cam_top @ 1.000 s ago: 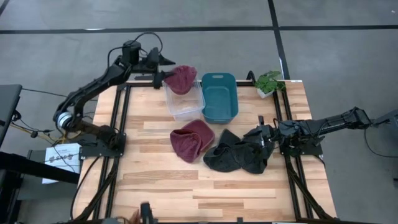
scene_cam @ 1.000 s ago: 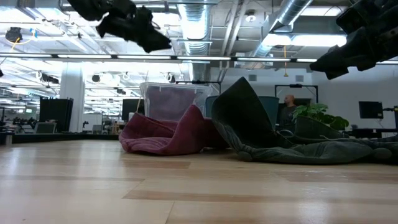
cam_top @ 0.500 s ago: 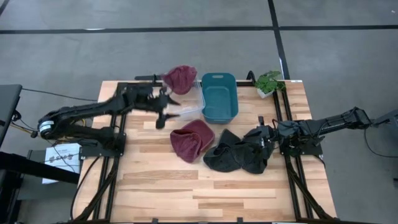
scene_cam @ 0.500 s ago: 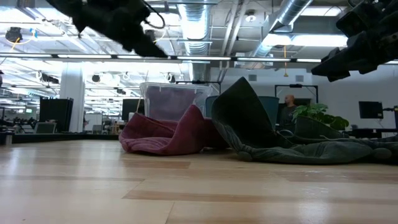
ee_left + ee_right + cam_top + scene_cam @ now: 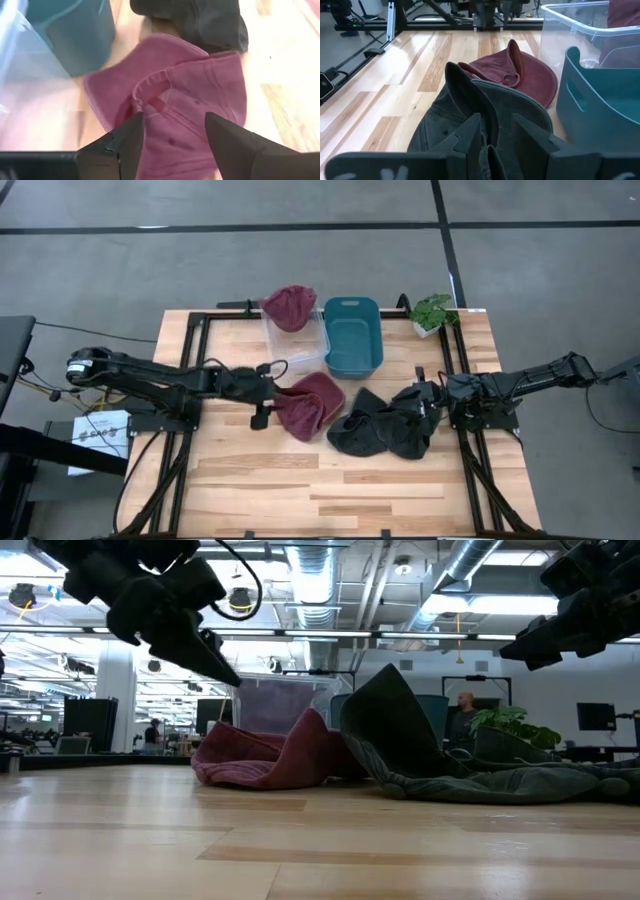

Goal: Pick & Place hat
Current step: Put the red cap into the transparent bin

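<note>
I have the left gripper (image 5: 262, 402) low over the tabletop (image 5: 260, 480), just at the 9 o'clock edge of the red hat (image 5: 311, 404) that lies near the middle. Its fingers (image 5: 230, 145) are spread and hold nothing, with the hat's crown between and ahead of them in the left wrist view. I judge this to be the approach for a pick. Next I need to drop the fingers onto a fold of the cloth and pinch it before lifting. Another red hat (image 5: 290, 306) hangs over the 12 o'clock rim of the clear bin (image 5: 290, 358), beside the teal bin (image 5: 352, 340). The right gripper (image 5: 428, 406) waits at 3 o'clock by the dark hats (image 5: 382, 428), fingers slightly apart and empty.
</note>
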Controlling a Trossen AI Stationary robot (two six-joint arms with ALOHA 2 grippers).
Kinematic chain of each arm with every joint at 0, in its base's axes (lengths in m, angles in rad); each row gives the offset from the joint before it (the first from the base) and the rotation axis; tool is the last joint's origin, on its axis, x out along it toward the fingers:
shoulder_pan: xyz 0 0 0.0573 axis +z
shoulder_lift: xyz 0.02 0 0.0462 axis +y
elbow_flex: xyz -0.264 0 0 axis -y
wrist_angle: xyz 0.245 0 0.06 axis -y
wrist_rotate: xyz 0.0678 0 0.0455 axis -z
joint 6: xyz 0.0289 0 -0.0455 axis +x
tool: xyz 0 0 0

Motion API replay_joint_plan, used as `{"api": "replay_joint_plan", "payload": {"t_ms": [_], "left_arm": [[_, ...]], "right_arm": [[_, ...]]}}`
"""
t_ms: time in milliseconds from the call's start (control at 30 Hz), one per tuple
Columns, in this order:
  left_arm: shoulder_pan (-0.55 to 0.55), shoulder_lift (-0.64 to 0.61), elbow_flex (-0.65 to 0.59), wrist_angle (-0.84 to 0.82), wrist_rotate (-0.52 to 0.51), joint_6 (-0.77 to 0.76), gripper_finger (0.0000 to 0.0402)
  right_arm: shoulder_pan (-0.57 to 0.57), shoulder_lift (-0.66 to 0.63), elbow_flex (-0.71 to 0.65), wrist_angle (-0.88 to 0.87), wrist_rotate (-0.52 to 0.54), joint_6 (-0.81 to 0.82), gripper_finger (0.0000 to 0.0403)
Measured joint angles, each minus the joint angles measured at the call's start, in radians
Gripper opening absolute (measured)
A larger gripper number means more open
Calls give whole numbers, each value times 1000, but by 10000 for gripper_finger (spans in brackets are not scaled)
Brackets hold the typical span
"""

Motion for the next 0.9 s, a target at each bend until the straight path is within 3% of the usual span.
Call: {"api": "replay_joint_plan", "payload": {"t_ms": [500,900], "left_arm": [[-45,238,-16,76,-12,-96,191],[-105,251,-16,90,29,-195,191]], "right_arm": [[0,0,0,6,0,0,99],[0,0,0,4,0,0,99]]}}
